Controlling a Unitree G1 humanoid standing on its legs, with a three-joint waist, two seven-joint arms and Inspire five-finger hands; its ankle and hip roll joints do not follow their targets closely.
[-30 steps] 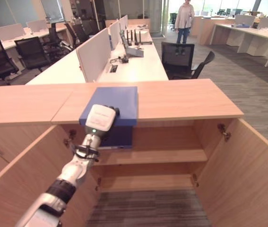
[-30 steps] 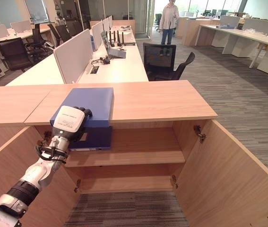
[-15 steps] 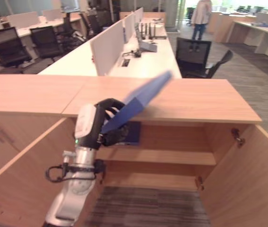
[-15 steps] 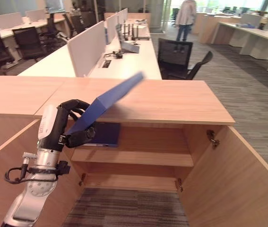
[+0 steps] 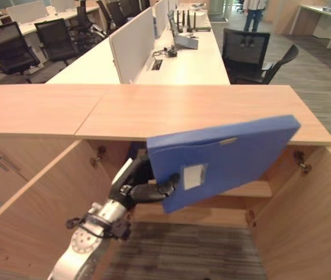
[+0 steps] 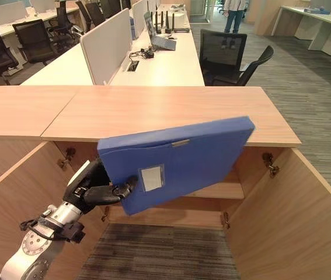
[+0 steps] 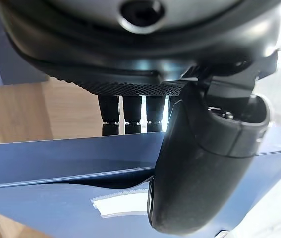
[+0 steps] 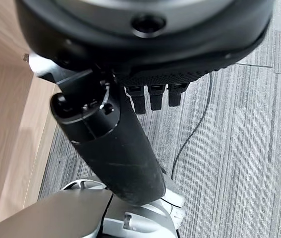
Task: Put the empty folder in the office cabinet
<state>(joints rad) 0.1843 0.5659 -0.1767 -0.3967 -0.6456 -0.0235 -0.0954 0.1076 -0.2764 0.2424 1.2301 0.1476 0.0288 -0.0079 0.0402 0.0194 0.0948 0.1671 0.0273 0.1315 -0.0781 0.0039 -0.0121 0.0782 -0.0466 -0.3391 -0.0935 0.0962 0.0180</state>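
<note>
In the left eye view, the left hand [image 5: 135, 185] pinches the lower left corner of a blue folder [image 5: 223, 158], thumb on the front face and fingers behind it. The folder is in the air in front of the open cabinet [image 5: 212, 111], tilted so that its far end rises to the right and reaches the front edge of the cabinet top. A small pale label [image 5: 191, 177] sits on its face near the hand. Both cabinet doors stand open, the left door [image 5: 37, 204] and the right door [image 5: 311, 227] swung out toward the camera, and a shelf [image 5: 253, 189] shows behind the folder. Beyond the cabinet are a long white desk [image 5: 177, 58] with a grey divider [image 5: 131, 44], and black office chairs [image 5: 253, 52]. A person's legs [image 5: 250, 17] show at the far end of the room.

The right eye view gives the same scene: the folder [image 6: 177, 160] held up before the cabinet opening by the left hand [image 6: 92, 186].

In the left wrist view, the thumb [image 7: 199, 163] presses on the folder's blue face and the fingers [image 7: 133, 116] reach behind its edge, clamped on it.

In the right wrist view, the right hand [image 8: 120, 144] hangs over grey carpet [image 8: 239, 148] beside a wooden panel [image 8: 6, 124], its fingers relaxed and holding nothing.
</note>
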